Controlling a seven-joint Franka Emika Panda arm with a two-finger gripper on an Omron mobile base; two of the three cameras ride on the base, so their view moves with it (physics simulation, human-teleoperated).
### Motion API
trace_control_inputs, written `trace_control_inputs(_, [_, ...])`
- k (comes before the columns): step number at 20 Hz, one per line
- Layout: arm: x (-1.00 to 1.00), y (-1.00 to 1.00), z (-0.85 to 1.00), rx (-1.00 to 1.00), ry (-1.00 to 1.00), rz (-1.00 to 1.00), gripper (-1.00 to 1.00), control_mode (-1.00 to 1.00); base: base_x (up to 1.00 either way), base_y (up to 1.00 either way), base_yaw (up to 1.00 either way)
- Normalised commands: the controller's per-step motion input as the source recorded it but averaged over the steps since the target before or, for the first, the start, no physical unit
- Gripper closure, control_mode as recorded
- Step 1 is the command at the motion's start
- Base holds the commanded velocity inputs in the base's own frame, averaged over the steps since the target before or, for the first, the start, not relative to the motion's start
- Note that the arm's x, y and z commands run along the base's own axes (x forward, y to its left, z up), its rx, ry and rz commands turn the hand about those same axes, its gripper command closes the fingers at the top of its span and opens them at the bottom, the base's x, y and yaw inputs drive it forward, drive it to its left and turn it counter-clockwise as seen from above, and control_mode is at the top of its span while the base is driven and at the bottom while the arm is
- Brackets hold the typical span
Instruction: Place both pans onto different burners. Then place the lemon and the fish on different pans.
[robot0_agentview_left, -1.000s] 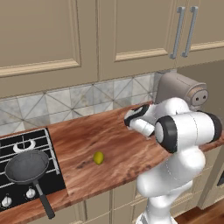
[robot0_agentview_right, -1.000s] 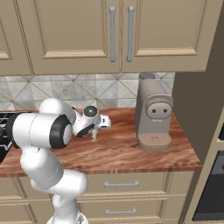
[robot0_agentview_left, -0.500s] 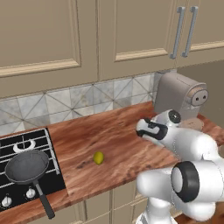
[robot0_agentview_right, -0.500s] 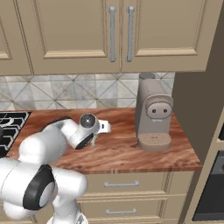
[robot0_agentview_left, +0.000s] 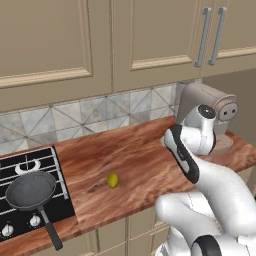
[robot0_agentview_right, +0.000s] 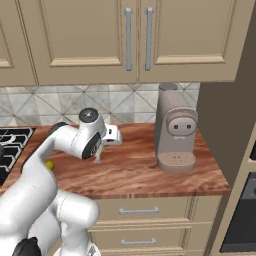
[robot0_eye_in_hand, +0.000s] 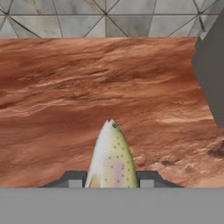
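The fish (robot0_eye_in_hand: 110, 157) sits between the 2 dark fingertips (robot0_eye_in_hand: 73, 179) of the gripper (robot0_eye_in_hand: 111, 179), head pointing away over the wooden counter (robot0_eye_in_hand: 65, 96), apparently lifted just above it near the coffee machine (robot0_agentview_right: 175, 132). The pincer looks closed to the fish's width, gripping its body. By my reading, the fish-carrying step is in hand. 1 black pan (robot0_agentview_left: 31, 190) rests on the hob (robot0_agentview_left: 20, 170); the lemon (robot0_agentview_left: 113, 180) lies on the counter, well apart from it. Next, the arm likely needs to swing left toward a pan, keeping the slender fish level so it cannot slip.
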Motion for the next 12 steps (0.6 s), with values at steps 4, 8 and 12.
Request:
trace_control_inputs(4, [-0.84, -0.10, 0.49, 0.00, 0.01, 0.08, 1.00, -1.00, 0.00, 0.00, 0.00])
trace_control_inputs(8, [-0.91, -0.01, 0.41, 0.00, -0.01, 0.11, 1.00, -1.00, 0.00, 0.00, 0.00])
trace_control_inputs(12, [-0.85, 0.22, 0.36, 0.00, -0.08, 0.17, 1.00, -1.00, 0.00, 0.00, 0.00])
